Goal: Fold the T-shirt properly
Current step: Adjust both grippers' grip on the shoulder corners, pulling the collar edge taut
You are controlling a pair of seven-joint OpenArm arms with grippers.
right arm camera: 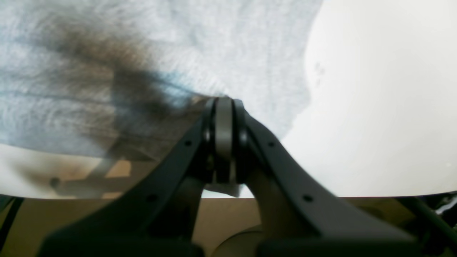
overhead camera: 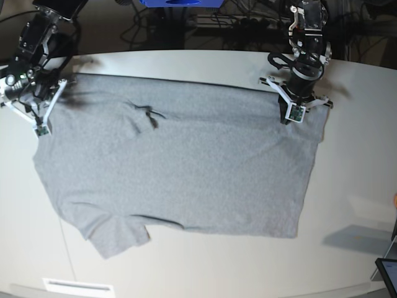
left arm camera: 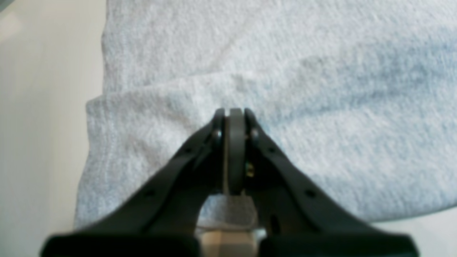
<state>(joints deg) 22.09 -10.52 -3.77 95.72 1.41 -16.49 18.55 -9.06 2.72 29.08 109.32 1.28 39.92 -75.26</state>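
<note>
You've both grippers, left gripper [overhead camera: 291,118] and right gripper [overhead camera: 41,128], shut and empty above the T-shirt [overhead camera: 186,167] near its far edge; next, grip and carry that edge toward the near hem.

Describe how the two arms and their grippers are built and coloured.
Both grippers, the left gripper and the right gripper, have matte black curved fingers studded with small round holes, ending in grey pads. From the base view each wrist carries a white angular bracket with a small green circuit board at its tip. The arms behind are black, with dark cables trailing nearby.
</note>
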